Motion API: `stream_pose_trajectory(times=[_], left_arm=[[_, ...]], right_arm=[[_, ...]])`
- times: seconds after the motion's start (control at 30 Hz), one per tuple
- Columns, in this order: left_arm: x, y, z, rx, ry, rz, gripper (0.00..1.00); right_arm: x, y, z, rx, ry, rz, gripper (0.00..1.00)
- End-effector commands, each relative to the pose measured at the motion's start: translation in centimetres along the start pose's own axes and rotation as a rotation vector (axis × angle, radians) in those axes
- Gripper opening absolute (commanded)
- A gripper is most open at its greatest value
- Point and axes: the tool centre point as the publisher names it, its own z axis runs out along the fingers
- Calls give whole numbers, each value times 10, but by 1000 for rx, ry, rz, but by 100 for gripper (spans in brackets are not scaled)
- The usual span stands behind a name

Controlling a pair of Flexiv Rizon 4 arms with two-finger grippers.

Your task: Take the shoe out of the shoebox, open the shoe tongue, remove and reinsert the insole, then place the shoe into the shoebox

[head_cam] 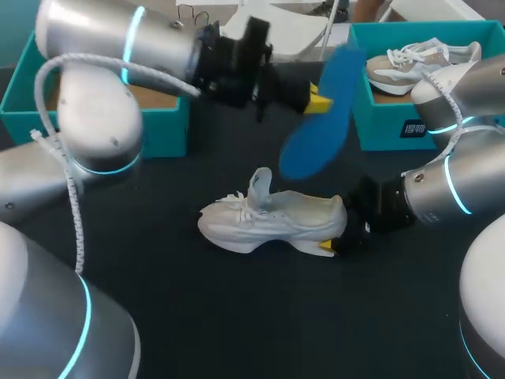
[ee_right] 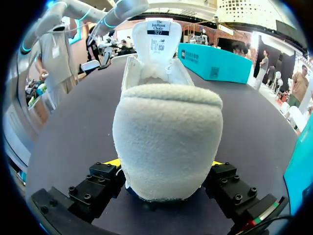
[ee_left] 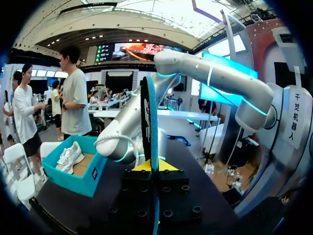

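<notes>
At the table's middle, the white shoe [head_cam: 268, 223] upright on its sole, tongue [head_cam: 260, 185] lifted, padded heel pinched from both sides by the right gripper [head_cam: 335, 243]. Above and behind it, well clear of the table, the blue insole [head_cam: 316, 130] clamped by its side edge near the middle in the left gripper [head_cam: 319, 101] — fingers narrow, shut on the thin edge, one end hanging down toward the shoe.

Likely trouble on reinsertion: held by one side edge only, so liable to swing, twist in the grip or slide out altogether. Could also snag on the raised tongue or the collar and buckle rather than run forward to the toe — ending creased, or lying askew on the footbed. Pushing too hard against a grip on soft heel padding might pivot or tip the shoe, perhaps toward the teal shoebox [head_cam: 379, 130] at the right, already holding another shoe [head_cam: 418, 63].
</notes>
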Motion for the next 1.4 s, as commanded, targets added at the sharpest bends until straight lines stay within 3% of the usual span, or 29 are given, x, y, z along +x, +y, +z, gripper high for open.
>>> stream_pose_trajectory(times=[0.03,0.13,0.83,0.97,1.2,1.4], left_arm=[[7,-9,-35,80,85,4,0],[7,-14,-39,53,67,18,0],[11,-14,-41,77,75,-25,0],[32,-32,-50,152,75,-139,0],[51,-68,-62,267,114,-385,0],[59,-84,-71,264,149,-498,0]], right_arm=[[-3,-11,9,-6,989,-2,0],[-3,-11,9,-6,989,-2,0],[-3,-11,9,-6,989,-2,0],[-3,-11,9,-6,989,-2,0],[-3,-11,9,-6,989,-2,0],[-3,-11,9,-6,989,-2,0]])
